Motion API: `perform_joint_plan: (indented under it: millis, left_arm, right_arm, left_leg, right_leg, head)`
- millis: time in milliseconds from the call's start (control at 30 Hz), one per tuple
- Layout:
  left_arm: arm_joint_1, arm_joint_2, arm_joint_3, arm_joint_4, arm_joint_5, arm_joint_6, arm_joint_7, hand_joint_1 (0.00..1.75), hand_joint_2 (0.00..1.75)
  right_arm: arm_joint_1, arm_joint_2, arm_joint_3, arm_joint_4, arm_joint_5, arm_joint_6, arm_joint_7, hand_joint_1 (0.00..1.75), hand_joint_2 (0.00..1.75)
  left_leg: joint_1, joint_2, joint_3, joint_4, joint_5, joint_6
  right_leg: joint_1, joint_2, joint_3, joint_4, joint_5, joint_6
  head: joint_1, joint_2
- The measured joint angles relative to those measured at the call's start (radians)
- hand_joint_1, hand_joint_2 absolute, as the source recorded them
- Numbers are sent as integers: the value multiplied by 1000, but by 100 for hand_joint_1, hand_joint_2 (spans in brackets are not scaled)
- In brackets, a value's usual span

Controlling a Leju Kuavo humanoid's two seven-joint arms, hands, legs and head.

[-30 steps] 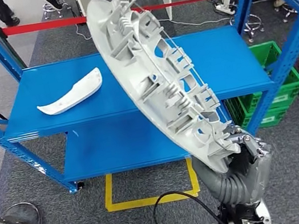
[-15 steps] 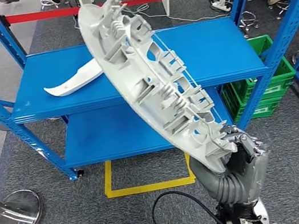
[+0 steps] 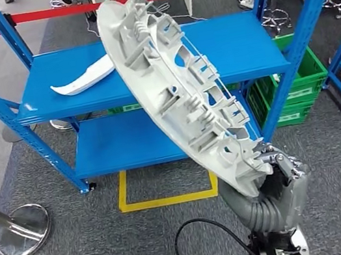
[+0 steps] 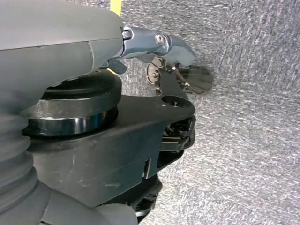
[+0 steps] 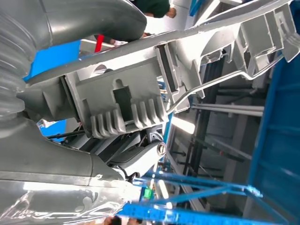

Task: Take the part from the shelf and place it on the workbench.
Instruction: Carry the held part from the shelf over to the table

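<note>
A large grey plastic part [image 3: 178, 93] with a ribbed inner face stands tilted in front of me, its long body rising up and to the left. My right hand [image 3: 280, 181] grips its lower end. In the right wrist view the part's ribs [image 5: 134, 93] sit close against the right hand [image 5: 71, 159]. My left hand [image 4: 166, 70] hangs over grey carpet and holds nothing, with its fingers apart. A smaller white curved part [image 3: 82, 78] lies on the top level of the blue shelf [image 3: 244, 48], behind the held part.
Blue shelf posts [image 3: 9, 43] flank the view on both sides. A green crate [image 3: 309, 86] stands on the floor to the right of the shelf. A stanchion base [image 3: 22, 229] is at the left, a red barrier band [image 3: 53, 13] behind, and a black cable [image 3: 204, 240] by yellow floor tape [image 3: 166, 201].
The whole picture has shifted, so the camera has moved: the shelf sits higher and looks a little smaller. My right hand still grips the grey part in the same pose.
</note>
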Motion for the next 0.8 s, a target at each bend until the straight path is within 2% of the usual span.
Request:
perform_joint_plan:
  millis: [33, 100, 133, 167, 200, 233, 267, 300, 333, 367, 400, 433, 467, 500, 533, 600, 633, 667, 700, 733, 767, 800]
  left_arm:
    - [0, 1, 0, 0, 0, 0, 0, 0, 175]
    - [0, 2, 0, 0, -1, 0, 0, 0, 175]
    - [-1, 2, 0, 0, -1, -1, -1, 0, 175]
    - [-1, 3, 0, 0, -1, -1, -1, 0, 175]
    - [-1, 3, 0, 0, -1, -1, -1, 0, 175]
    - [-1, 3, 0, 0, -1, -1, -1, 0, 175]
    - [-2, 3, 0, 0, -1, -1, -1, 0, 175]
    - [-3, 3, 0, 0, -1, -1, -1, 0, 175]
    - [-6, 2, 0, 0, -2, -2, -1, 0, 175]
    - [-8, 0, 0, 0, -4, -2, -1, 0, 175]
    - [-8, 0, 0, 0, -6, -2, -1, 0, 175]
    - [-7, -1, 0, 0, -8, -2, -1, 0, 175]
    - [-4, -1, 1, 0, -9, -1, -1, 0, 175]
    - [-1, -1, 1, 0, -9, 0, -1, 0, 175]
    - [0, -1, 2, 0, -9, 0, -2, 0, 175]
    - [0, -1, 6, 0, -9, -1, -4, 0, 175]
    - [-1, -1, 8, 0, -9, -1, -5, 0, 175]
    - [-1, -1, 10, 0, -9, -2, -5, 0, 175]
    - [0, -1, 12, 0, -9, -2, -5, 0, 175]
    - [0, -1, 13, 0, -9, -3, -6, 0, 175]
    - [-1, -2, 14, 0, -9, -3, -6, 0, 175]
    - [-1, -2, 14, 0, -10, -4, -6, 0, 175]
  right_arm:
    - [0, 0, 0, 0, 1, -1, 1, 175, 175]
    - [1, 0, 0, 0, 2, -2, 1, 175, 175]
    - [2, 0, 0, 0, 3, -2, 2, 175, 175]
    - [2, 0, 0, 0, 3, -2, 2, 175, 175]
    - [3, 0, -1, 0, 3, -2, 2, 175, 175]
    - [3, 0, -1, 0, 3, -2, 2, 175, 175]
    - [3, 0, -1, 0, 4, -3, 2, 175, 175]
    - [3, 0, -1, 0, 5, -4, 1, 175, 175]
    - [2, 0, -1, 0, 9, -6, -1, 175, 175]
    - [2, 0, -1, 0, 15, -10, -5, 175, 175]
    - [1, 0, -1, 0, 23, -14, -10, 175, 175]
    - [1, 0, -1, 0, 30, -19, -15, 175, 175]
    - [1, 0, -1, 0, 35, -21, -18, 175, 175]
    - [1, 0, -1, 0, 38, -21, -17, 175, 175]
    - [1, 0, -1, 0, 40, -17, -10, 175, 175]
    - [1, -2, 0, 1, 43, -5, 7, 175, 175]
    - [2, -5, 0, 3, 44, 2, 15, 175, 175]
    - [3, -7, 2, 6, 45, 8, 20, 175, 175]
    - [4, -10, 3, 9, 45, 13, 23, 175, 175]
    - [5, -12, 5, 12, 45, 17, 25, 175, 175]
    - [5, -14, 7, 14, 45, 21, 27, 175, 175]
    - [4, -15, 9, 16, 45, 24, 27, 175, 175]
  left_leg:
    - [1, 0, -13, 38, -45, -5]
    - [1, 0, -45, 159, -147, -11]
    - [2, 0, -55, 217, -173, -13]
    - [2, 0, -54, 253, -174, -14]
    - [2, 0, -39, 258, -156, -14]
    - [3, 0, -7, 232, -128, -14]
    - [4, 0, 39, 180, -108, -13]
    - [4, 0, 94, 110, -100, -11]
    - [5, -1, 140, 43, -106, -7]
    - [3, -3, 170, -6, -115, -1]
    - [0, -4, 181, -36, -119, 7]
    - [-2, -4, 175, -43, -116, 16]
    - [-3, -3, 165, -43, -105, 23]
    - [-4, -1, 157, -43, -95, 31]
    - [-2, 1, 147, -44, -83, 38]
    - [-3, 2, 124, -43, -62, 46]
    - [-4, 3, 109, -43, -50, 48]
    - [-5, 3, 95, -42, -38, 47]
    - [-5, 3, 80, -41, -27, 46]
    - [-5, 4, 65, -40, -16, 44]
    - [-5, 3, 52, -39, -5, 42]
    - [-6, 3, 41, -38, 4, 38]
  right_leg:
    - [-1, -2, -11, -1, 13, -8]
    - [-1, -2, -40, 0, 38, -14]
    - [0, -2, -57, 1, 51, -14]
    - [0, -3, -74, 2, 63, -12]
    - [0, -3, -90, 2, 76, -11]
    - [0, -3, -106, 3, 88, -8]
    - [1, -3, -118, 4, 99, -5]
    - [2, -2, -130, 6, 109, -1]
    - [4, -3, -139, 8, 120, 4]
    - [4, -3, -147, 8, 131, 9]
    - [3, -4, -154, 6, 143, 14]
    - [1, -4, -160, 3, 155, 20]
    - [-2, -4, -167, 3, 154, 25]
    - [-4, -4, -175, 13, 137, 30]
    - [-5, -4, -186, 46, 97, 34]
    - [-5, -4, -211, 168, -5, 40]
    - [-5, -4, -220, 235, -41, 41]
    - [-5, -4, -218, 278, -51, 42]
    - [-5, -3, -202, 290, -39, 41]
    - [-5, -4, -169, 266, -15, 40]
    - [-5, -4, -119, 210, 7, 38]
    - [-4, -4, -60, 133, 11, 36]
  head:
    - [-3, 0]
    - [-7, 0]
    - [-7, 0]
    - [-7, 0]
    - [-7, 0]
    - [-7, 0]
    - [-7, 0]
    - [-7, 0]
    - [-7, 0]
    - [-6, 0]
    - [-6, 0]
    - [-6, 0]
    - [-7, 0]
    - [-7, 0]
    - [-6, 0]
    - [-2, 0]
    - [-2, 0]
    - [-1, 0]
    - [-1, 0]
    - [-2, 0]
    - [-1, 0]
    - [-1, 0]
